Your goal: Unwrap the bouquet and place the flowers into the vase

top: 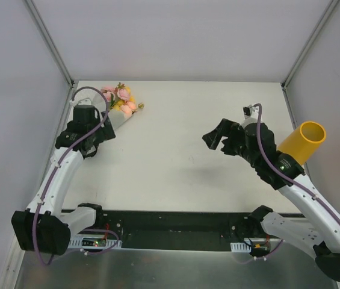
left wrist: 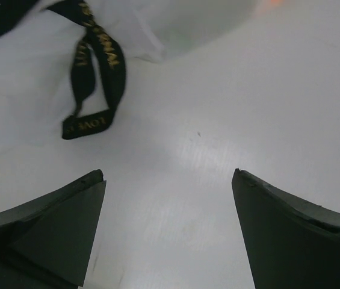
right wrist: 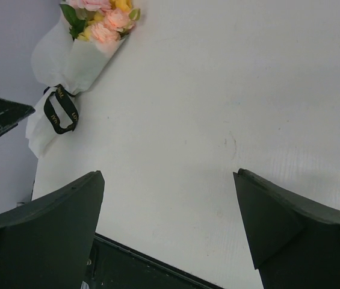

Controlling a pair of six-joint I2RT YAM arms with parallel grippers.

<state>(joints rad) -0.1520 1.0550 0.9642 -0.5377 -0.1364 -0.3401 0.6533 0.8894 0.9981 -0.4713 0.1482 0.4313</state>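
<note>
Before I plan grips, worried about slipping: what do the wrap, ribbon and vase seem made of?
Wrap: likely thin matte paper or tissue, white, creased and slightly translucent. Ribbon: probably woven fabric, black, limp, gold lettering. Vase: matte yellow-orange tube, plastic or cardboard; can't tell which.

- Table middle lies open from 9 to 3 o'clock.
- Bouquet fills the 11 o'clock corner, wall close behind.
- Vase stands at 3 o'clock, right arm crowding its near side.
</note>
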